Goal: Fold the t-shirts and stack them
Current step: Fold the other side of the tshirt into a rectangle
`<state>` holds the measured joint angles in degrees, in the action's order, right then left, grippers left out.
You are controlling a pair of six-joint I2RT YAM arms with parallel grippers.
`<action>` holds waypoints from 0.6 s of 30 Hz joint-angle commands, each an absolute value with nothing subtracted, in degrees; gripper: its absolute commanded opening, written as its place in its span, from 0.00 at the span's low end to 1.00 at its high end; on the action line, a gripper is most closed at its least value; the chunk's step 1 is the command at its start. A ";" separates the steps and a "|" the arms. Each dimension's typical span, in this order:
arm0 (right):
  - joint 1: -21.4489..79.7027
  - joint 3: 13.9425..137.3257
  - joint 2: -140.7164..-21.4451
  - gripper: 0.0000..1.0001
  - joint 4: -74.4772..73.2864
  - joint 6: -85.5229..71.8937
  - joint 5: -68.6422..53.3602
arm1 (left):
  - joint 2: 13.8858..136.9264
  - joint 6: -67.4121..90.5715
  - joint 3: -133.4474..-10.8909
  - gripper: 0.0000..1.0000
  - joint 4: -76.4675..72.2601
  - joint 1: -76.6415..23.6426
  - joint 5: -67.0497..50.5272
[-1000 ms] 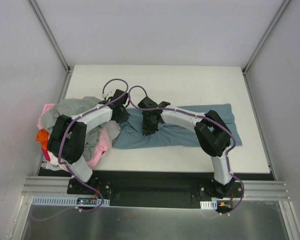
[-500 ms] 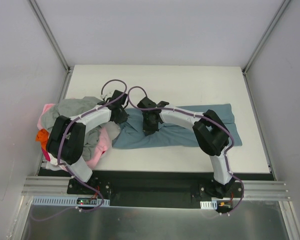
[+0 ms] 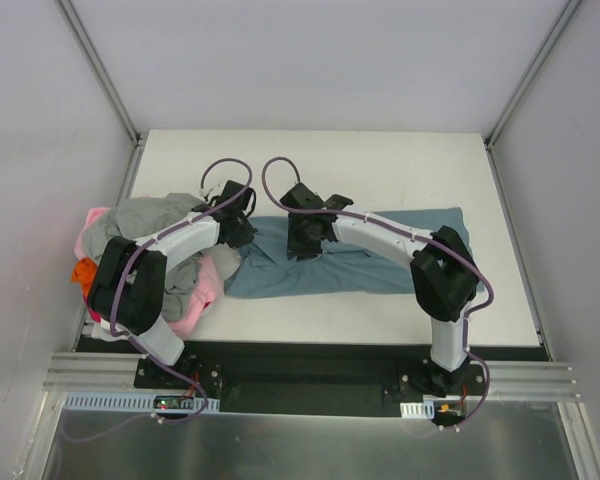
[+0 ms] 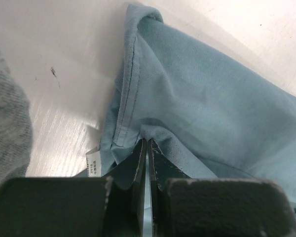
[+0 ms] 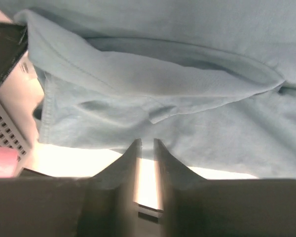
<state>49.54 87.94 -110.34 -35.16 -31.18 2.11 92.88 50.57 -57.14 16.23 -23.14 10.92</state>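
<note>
Top external view has the blue shirt [image 3: 380, 262] spread flat across the table [image 3: 380, 165], right of the pile [image 3: 145, 225] of clothes at the left edge. My left gripper [image 4: 147, 148] is pinched tight on a seamed edge at the blue shirt's left end, beside a white tag [image 4: 92, 163]. My right gripper [image 5: 146, 147] sits near it over the same shirt, fingers a narrow slit apart; I cannot tell whether they hold cloth.

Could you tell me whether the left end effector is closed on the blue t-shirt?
Yes: the left end effector is shut, with a hemmed fold of the blue t-shirt pinched in it.
</note>
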 commanded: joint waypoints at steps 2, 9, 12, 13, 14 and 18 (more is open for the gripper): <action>50.01 89.55 -113.64 0.40 -36.99 -32.69 0.44 | 90.53 49.83 -56.51 0.00 16.35 -22.41 10.99; 50.10 90.44 -116.71 0.40 -37.35 -33.22 1.41 | 90.44 49.66 -56.86 0.00 16.35 -22.32 11.34; 50.18 91.40 -118.30 0.38 -37.27 -33.48 0.53 | 90.53 49.75 -56.95 0.00 16.43 -22.24 11.25; 50.27 91.67 -118.47 0.37 -37.27 -33.49 0.44 | 90.61 49.75 -56.95 0.00 16.35 -22.24 11.25; 50.27 91.84 -118.65 0.36 -37.18 -33.31 0.61 | 90.62 49.75 -56.95 0.00 16.26 -22.24 11.16; 50.45 92.55 -119.00 0.35 -37.27 -33.22 0.97 | 90.62 49.75 -56.87 0.00 16.35 -22.15 11.07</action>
